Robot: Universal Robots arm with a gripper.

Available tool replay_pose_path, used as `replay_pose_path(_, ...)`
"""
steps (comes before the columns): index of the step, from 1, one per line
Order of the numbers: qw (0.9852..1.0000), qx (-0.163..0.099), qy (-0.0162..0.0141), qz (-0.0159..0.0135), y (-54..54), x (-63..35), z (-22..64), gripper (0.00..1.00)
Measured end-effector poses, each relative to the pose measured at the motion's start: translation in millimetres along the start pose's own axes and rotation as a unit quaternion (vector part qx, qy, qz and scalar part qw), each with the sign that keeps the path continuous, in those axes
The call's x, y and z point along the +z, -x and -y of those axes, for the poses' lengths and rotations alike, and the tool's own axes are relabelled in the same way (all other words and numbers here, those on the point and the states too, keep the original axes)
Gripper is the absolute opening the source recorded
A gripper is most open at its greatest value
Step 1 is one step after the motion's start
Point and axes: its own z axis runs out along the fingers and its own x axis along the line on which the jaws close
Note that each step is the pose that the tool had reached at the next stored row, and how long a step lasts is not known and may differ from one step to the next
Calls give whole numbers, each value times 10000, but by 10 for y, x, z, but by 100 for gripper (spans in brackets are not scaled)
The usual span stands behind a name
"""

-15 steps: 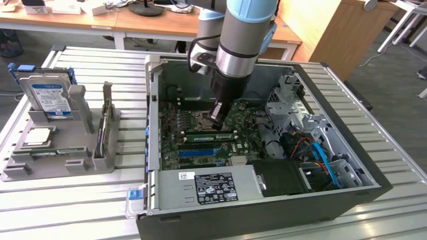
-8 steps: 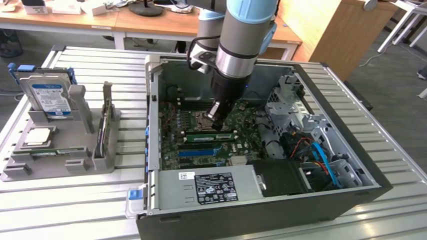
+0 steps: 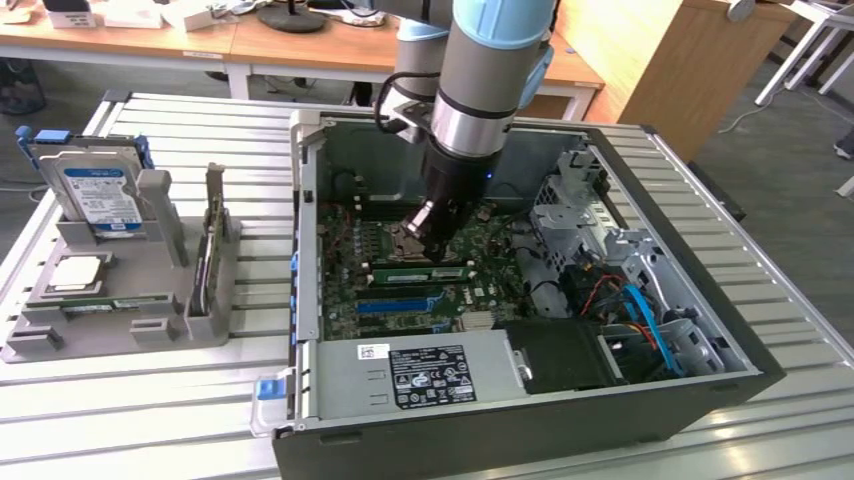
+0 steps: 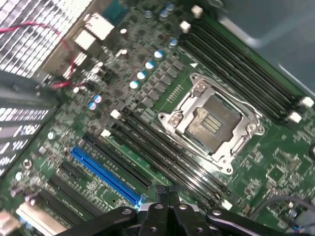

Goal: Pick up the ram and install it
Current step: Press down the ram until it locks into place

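The ram [image 3: 422, 271], a slim green stick with dark chips, stands on edge in a black slot of the motherboard [image 3: 400, 300] inside the open computer case [image 3: 534, 420]. My gripper [image 3: 435, 236] hangs down into the case, its tip just above and behind the ram; whether they touch I cannot tell. In the wrist view the gripper [image 4: 165, 209] is shut, with nothing seen between its black fingers [image 4: 156, 212]. It hovers over the long black slots [image 4: 162, 155], next to the silver processor socket [image 4: 211, 123].
A grey tray [image 3: 27, 345] at the exterior view's left holds a blue-labelled hard drive [image 3: 96, 195], a square silver processor [image 3: 78, 272] and an upright thin card [image 3: 208, 250]. Case walls, the drive cage [image 3: 587, 215], blue and orange cables [image 3: 641, 310] and the power supply [image 3: 427, 375] crowd the motherboard.
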Motion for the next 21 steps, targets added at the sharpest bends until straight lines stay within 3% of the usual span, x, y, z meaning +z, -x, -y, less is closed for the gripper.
replay_pose_path(5,9990,452,1,1,0,7,0,11)
replay_pose_path(11,9950,995,3,1,0,16,0,11)
replay_pose_path(16,9895,1447,4,1,0,24,0,11)
replay_pose_path(21,9818,1897,6,2,0,34,0,11)
